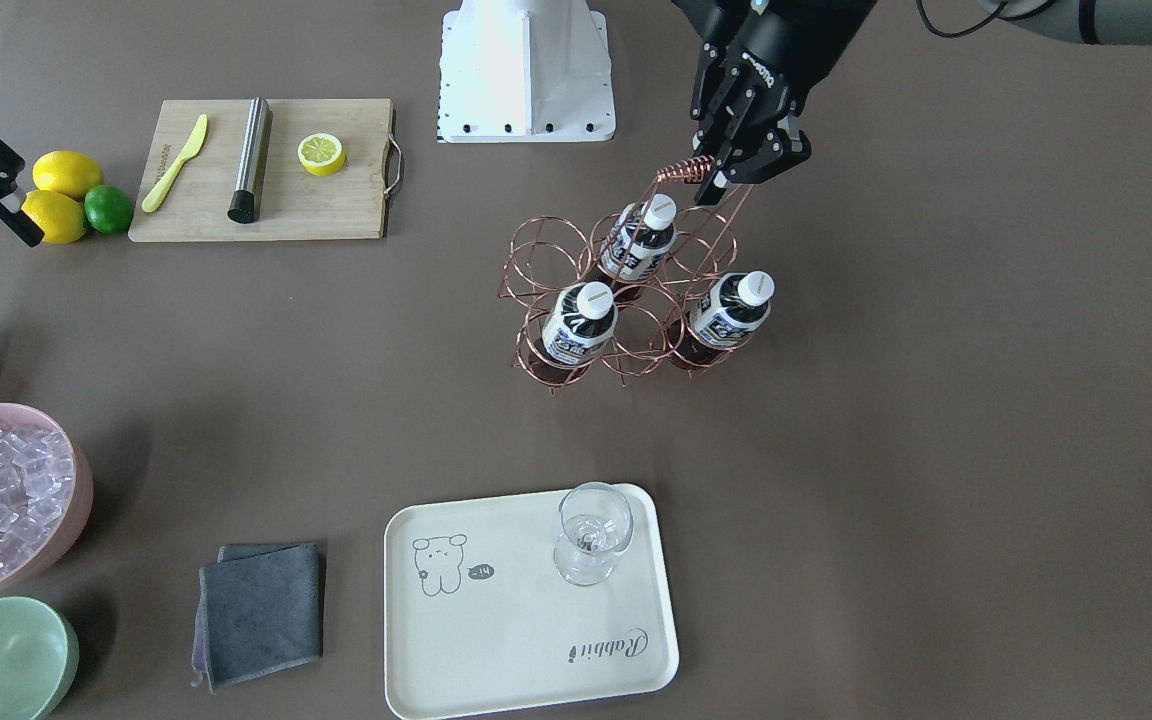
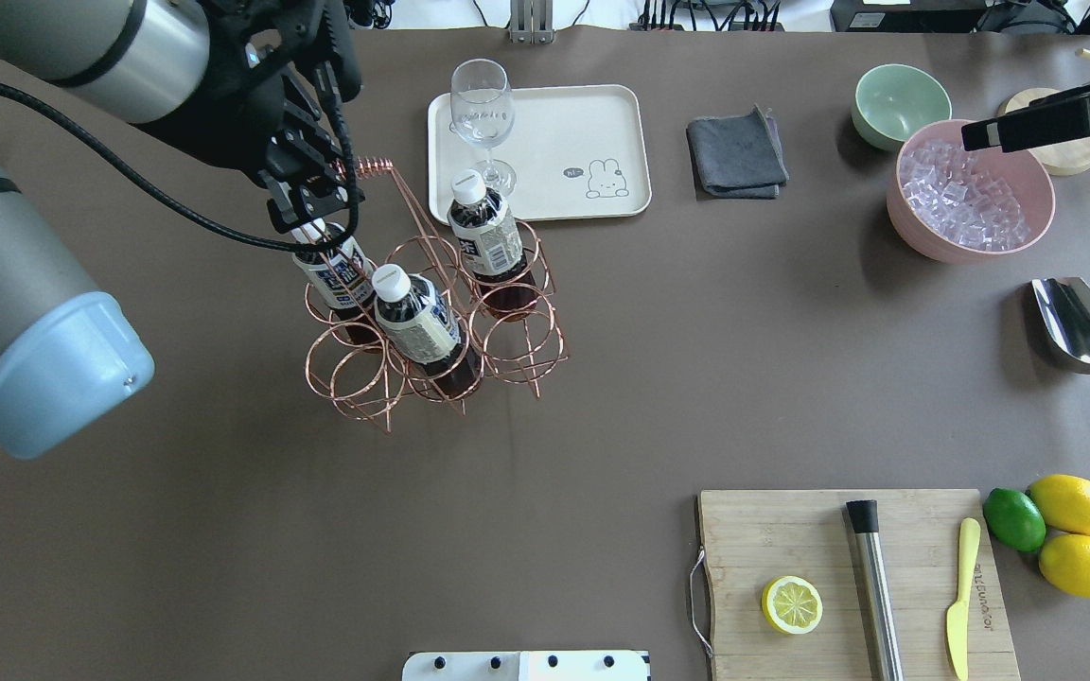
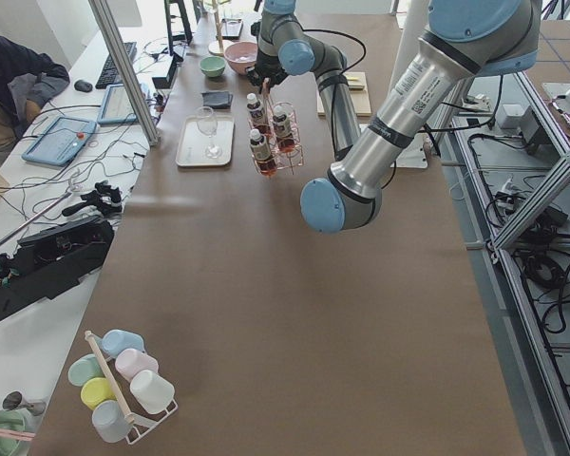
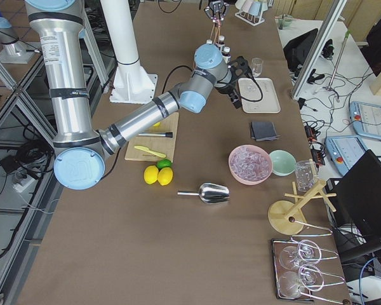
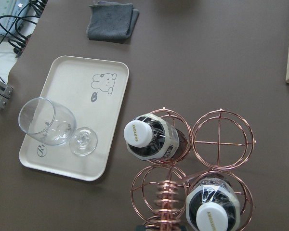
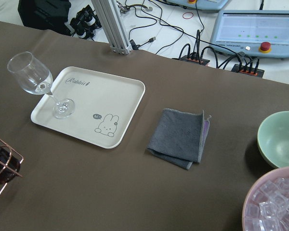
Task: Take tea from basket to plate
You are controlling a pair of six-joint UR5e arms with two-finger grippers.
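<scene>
The left gripper (image 1: 721,175) is clamping the basket (image 1: 626,345) by its coiled handle (image 1: 684,170). Three teas (image 1: 581,320) are standing upright in the basket's rings. The plate (image 1: 496,620) is lying near the basket, not touching it. The right gripper (image 1: 21,200) is hanging with fingers spread, well apart from the basket.

This is a robotics lab, not a kitchen. 2 grey industrial arms (image 3: 399,104) reach over a long brown-covered surface (image 3: 294,313) framed by aluminium profile posts (image 3: 123,71). Beyond the edge opposite the robot lie tangled cables (image 6: 197,45) and a teach pendant (image 6: 253,24) with a red stop button (image 6: 265,46). An operator (image 3: 8,71) sits there too.
</scene>
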